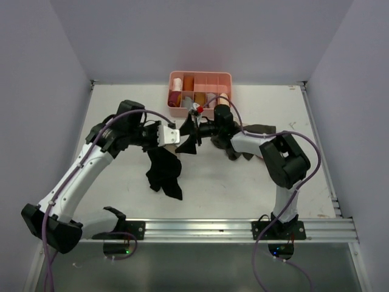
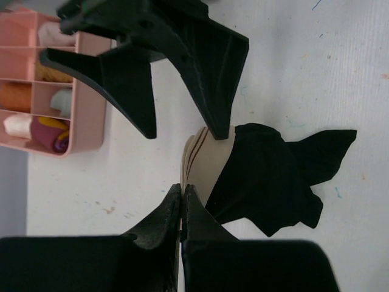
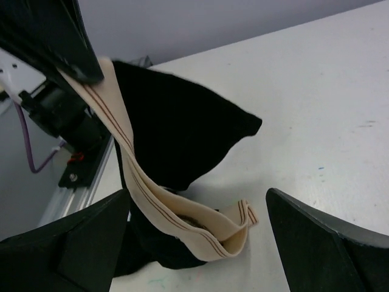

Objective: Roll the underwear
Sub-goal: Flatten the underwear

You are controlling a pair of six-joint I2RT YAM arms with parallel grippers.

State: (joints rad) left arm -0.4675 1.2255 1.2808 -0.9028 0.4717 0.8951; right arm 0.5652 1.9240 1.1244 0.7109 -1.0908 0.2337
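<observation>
The underwear is at the middle of the desk, just near of the pink tray and between the two hands. It is black cloth with a light beige waistband that carries thin dark stripes.

The left hand reaches in from the left with its fingers pressed together, pinching the waistband. In the right wrist view the band runs up as a taut strip to that grip at the upper left. Its lower end folds into a loop above the desk, and black cloth bunches behind and under it (so the piece is lifted).

The right hand comes in from the right and stands wide, holding nothing. Its two fingers are spread to either side of the folded band and do not touch it.

The tray sits at the far edge, divided into compartments. Several of them hold rolled cloths in white, orange, maroon and pale tones.

A dark garment lies to the right, partly hidden behind the right arm.
</observation>
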